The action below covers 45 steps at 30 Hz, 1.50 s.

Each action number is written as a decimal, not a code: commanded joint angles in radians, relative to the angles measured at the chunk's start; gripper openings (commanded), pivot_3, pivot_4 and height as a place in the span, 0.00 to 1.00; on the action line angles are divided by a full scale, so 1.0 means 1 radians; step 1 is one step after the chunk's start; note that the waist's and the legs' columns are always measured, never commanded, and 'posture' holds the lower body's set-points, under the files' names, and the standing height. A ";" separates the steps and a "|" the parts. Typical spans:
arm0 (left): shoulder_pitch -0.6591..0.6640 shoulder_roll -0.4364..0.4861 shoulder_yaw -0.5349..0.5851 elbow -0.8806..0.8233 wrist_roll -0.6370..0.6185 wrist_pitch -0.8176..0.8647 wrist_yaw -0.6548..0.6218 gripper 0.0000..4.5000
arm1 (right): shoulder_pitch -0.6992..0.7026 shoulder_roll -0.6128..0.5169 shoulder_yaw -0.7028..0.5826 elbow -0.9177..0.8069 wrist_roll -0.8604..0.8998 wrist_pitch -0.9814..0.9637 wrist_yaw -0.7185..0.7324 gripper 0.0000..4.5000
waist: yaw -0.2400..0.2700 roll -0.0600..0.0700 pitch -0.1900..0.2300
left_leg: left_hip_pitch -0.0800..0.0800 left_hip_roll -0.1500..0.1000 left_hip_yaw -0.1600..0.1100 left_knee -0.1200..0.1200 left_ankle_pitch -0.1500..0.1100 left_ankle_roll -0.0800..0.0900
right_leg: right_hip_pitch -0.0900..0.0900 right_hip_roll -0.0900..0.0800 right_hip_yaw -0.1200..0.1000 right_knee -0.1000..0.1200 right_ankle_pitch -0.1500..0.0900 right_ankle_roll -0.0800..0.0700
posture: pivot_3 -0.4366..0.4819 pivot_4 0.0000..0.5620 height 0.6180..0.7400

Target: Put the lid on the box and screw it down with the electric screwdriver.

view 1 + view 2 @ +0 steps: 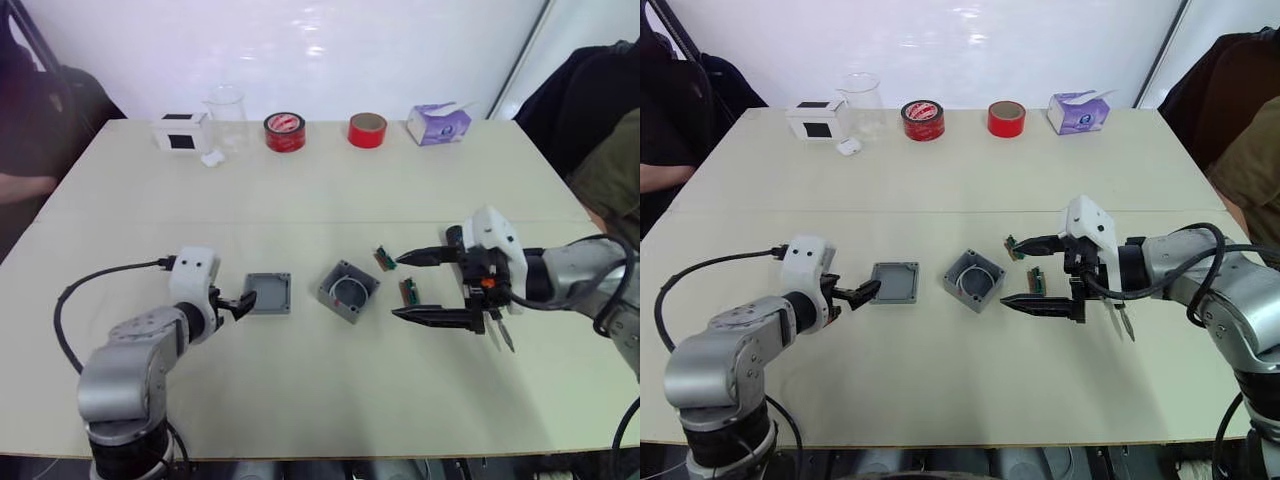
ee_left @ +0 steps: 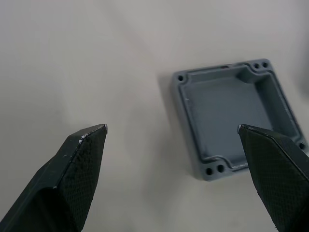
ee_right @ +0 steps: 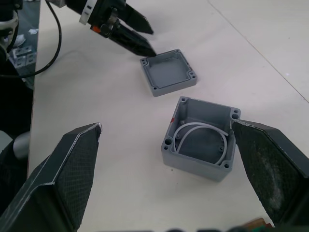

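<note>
The grey lid [image 1: 270, 292] lies inner side up on the table, left of the open grey box [image 1: 349, 291], which has white wire coiled inside. My left gripper [image 1: 246, 301] is open, its fingertips right at the lid's left edge; in the left wrist view the lid [image 2: 236, 121] sits just beyond the fingers. My right gripper [image 1: 396, 286] is open and holds nothing, to the right of the box [image 3: 200, 140]. The electric screwdriver seems mostly hidden under my right wrist. A thin metal tip [image 1: 506, 340] pokes out there.
Two small green circuit boards [image 1: 384, 258] [image 1: 409, 292] lie between the box and my right gripper. Along the far edge stand a white box with a black panel [image 1: 180, 132], a glass beaker [image 1: 226, 112], two red tape rolls [image 1: 285, 132] [image 1: 367, 129] and a tissue pack [image 1: 438, 124]. People sit at both sides.
</note>
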 commanded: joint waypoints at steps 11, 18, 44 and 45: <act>0.000 -0.036 -0.008 0.169 -0.057 -0.190 0.097 0.99 | 0.008 -0.008 -0.035 -0.045 -0.004 0.002 -0.011 1.00 | -0.001 0.000 0.000 | 0.000 0.000 0.000 0.000 0.000 0.000 | -0.001 -0.002 0.000 0.000 0.000 0.000 | 0.48 0.27 1.00; -0.002 -0.022 -0.039 0.224 -0.074 -0.206 0.120 0.83 | 0.029 -0.013 -0.052 -0.059 -0.001 0.005 -0.034 1.00 | 0.000 0.002 -0.001 | 0.000 -0.001 0.001 0.000 0.000 0.000 | 0.000 -0.003 0.000 0.000 0.000 0.000 | 0.48 0.27 1.00; -0.249 -0.101 -0.063 0.301 -0.297 -0.639 0.023 0.02 | -0.088 0.355 -0.204 0.093 0.461 0.436 -0.619 1.00 | -0.006 0.002 -0.001 | -0.003 -0.002 0.003 -0.003 0.000 -0.001 | -0.004 -0.004 0.000 -0.001 0.001 -0.001 | 0.48 0.27 1.00; -0.251 -0.103 -0.068 0.307 -0.305 -0.653 0.020 0.02 | -0.097 0.363 -0.206 0.094 0.480 0.443 -0.645 1.00 | -0.004 0.002 -0.001 | -0.003 -0.001 0.003 -0.003 0.000 -0.001 | -0.004 -0.003 0.000 -0.001 0.000 -0.001 | 0.48 0.27 1.00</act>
